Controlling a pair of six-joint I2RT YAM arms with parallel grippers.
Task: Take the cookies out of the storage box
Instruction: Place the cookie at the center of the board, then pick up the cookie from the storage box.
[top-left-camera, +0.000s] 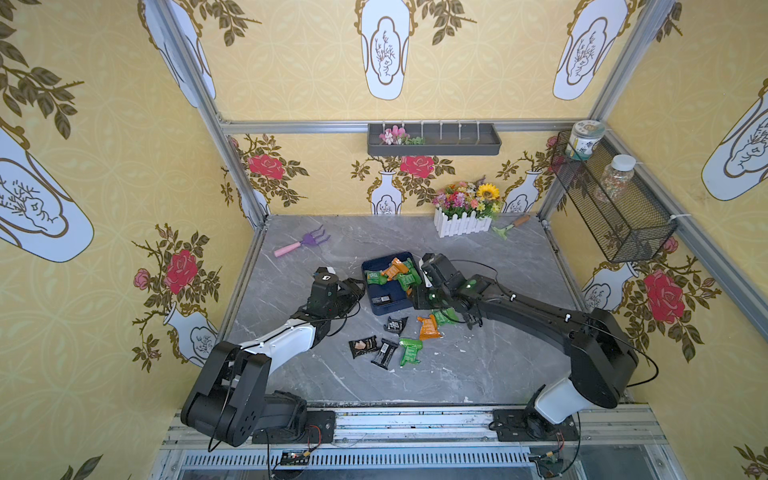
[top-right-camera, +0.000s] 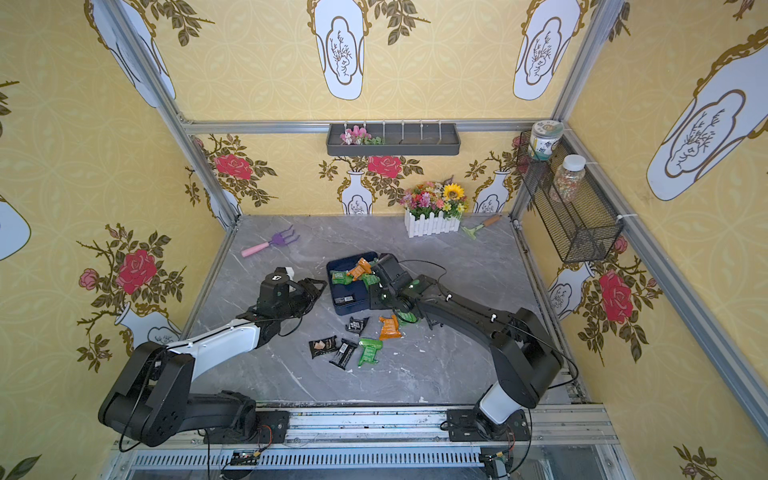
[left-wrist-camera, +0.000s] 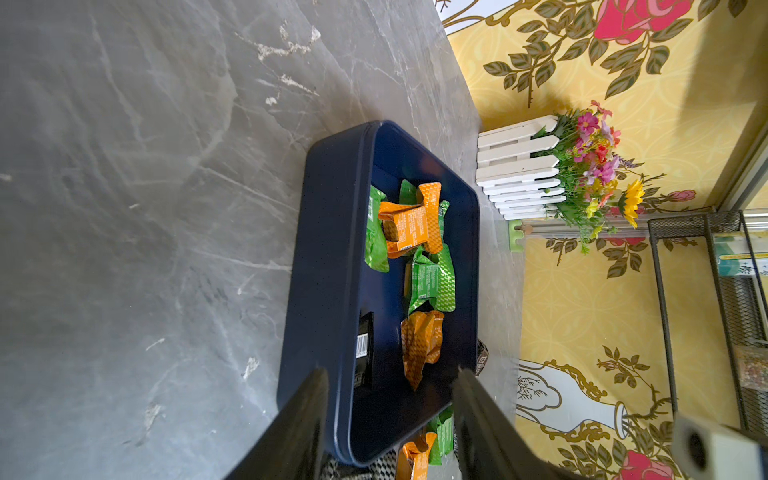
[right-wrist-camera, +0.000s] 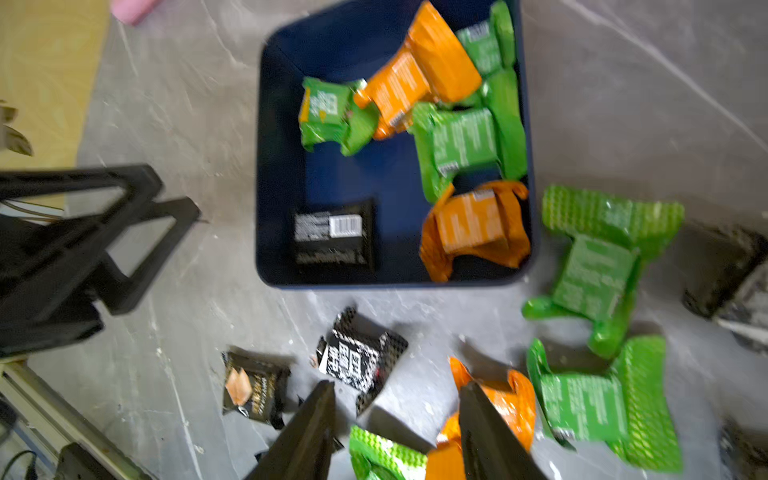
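On the grey marble tabletop (top-left-camera: 478, 374), just in front of the storage box (left-wrist-camera: 328, 270), at least 6 cookies (top-left-camera: 410, 351) lie loose. They are black, green and orange packets, some partly hidden under my right arm. The right gripper (right-wrist-camera: 397, 386) hangs over this pile with its jaws apart and nothing between them; its wrist view is blurred. Just beside the box's left wall, not touching it, the left gripper (left-wrist-camera: 390, 370) waits, jaws apart and empty.

Inside the box I count about 7 packets. A black packet (right-wrist-camera: 332, 237) lies flat in the near left corner and an orange packet (right-wrist-camera: 478, 228) is crumpled in the near right corner. A green-and-orange heap runs along the right wall toward the far end.

I judge the next pick to be the step in hand, with the task roughly half done. I would take the near orange one first: come straight down inside the right wall, pinch a raised crinkle, and lift clear of the low rim before swinging out. The flat black one offers little to pinch and may need sliding against a wall. The crowded drop zone and the left gripper are the likeliest obstructions.

Beyond the box, well apart from it, are a purple rake (top-left-camera: 309, 240), a white planter (top-left-camera: 461, 226) of flowers and a green trowel (top-left-camera: 505, 230). Farther still are the grey wall tray (top-left-camera: 457, 149) and a wire basket (top-left-camera: 623, 216) holding 2 jars (top-left-camera: 586, 139).
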